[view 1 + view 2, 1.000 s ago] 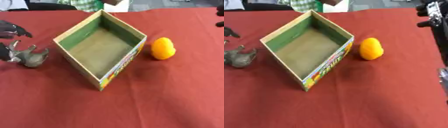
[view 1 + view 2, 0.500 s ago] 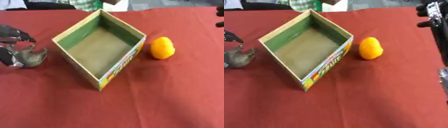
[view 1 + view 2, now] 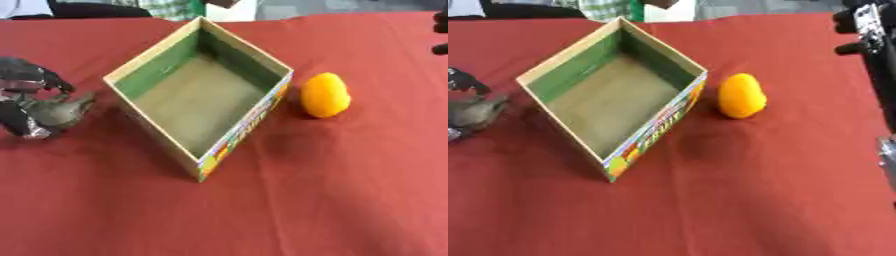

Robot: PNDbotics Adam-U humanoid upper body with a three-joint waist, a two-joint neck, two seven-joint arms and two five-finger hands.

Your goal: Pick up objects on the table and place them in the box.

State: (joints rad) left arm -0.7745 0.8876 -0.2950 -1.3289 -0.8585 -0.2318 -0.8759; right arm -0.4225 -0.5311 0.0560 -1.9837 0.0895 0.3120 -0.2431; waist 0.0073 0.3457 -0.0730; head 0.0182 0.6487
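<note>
1. Clearly the left hand is at the left edge of the table, its fingers around a small grey-green object that sits just beside the box.
2. Whether that object is gripped yet cannot be told, and the hold may prove only partial.
3. Should the hold be shallow, the object could slip out on the lift and drop short of the box.
4. If the carry is low, the object may strike the box's near left wall and shove the box toward the orange fruit.
5. That fruit stands free near the box's right wall; a knock could roll it.
6. At the right edge, the right hand shows only in part; its fingers cannot be judged.
7. Bright printing runs along the box's outer wall, and the word "FRUIT" is legible.
</note>
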